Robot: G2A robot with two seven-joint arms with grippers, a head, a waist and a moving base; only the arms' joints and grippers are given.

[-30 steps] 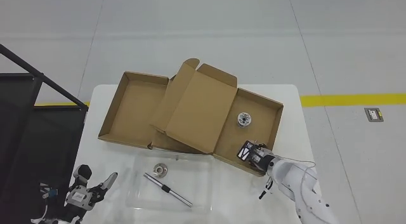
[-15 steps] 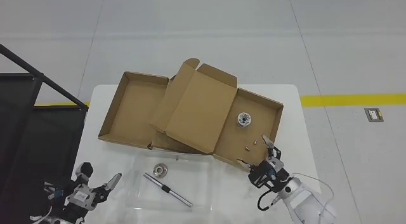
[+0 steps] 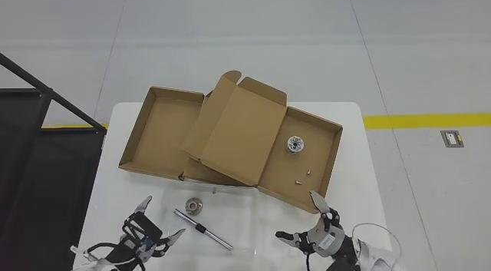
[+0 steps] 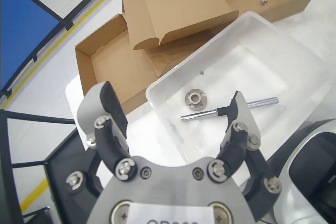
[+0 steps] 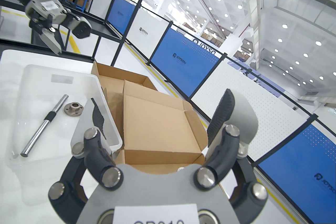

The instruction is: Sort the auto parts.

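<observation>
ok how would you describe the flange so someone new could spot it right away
Find the white plastic tray on the table, on the robot's side of the open cardboard boxes. Two metal parts lie in it. The flange is the short round disc with a centre bore and small holes around it; its neighbour is a long thin rod.

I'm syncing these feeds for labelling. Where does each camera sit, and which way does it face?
Top view: above the arms, looking down on the table, boxes and tray; left claw and right claw at the near edge.
Left wrist view: behind the open left claw, facing across the tray toward the boxes.
Right wrist view: behind the open right claw, tilted up over the boxes; left claw farther off.
Shared: all show the rod and flange.
</observation>
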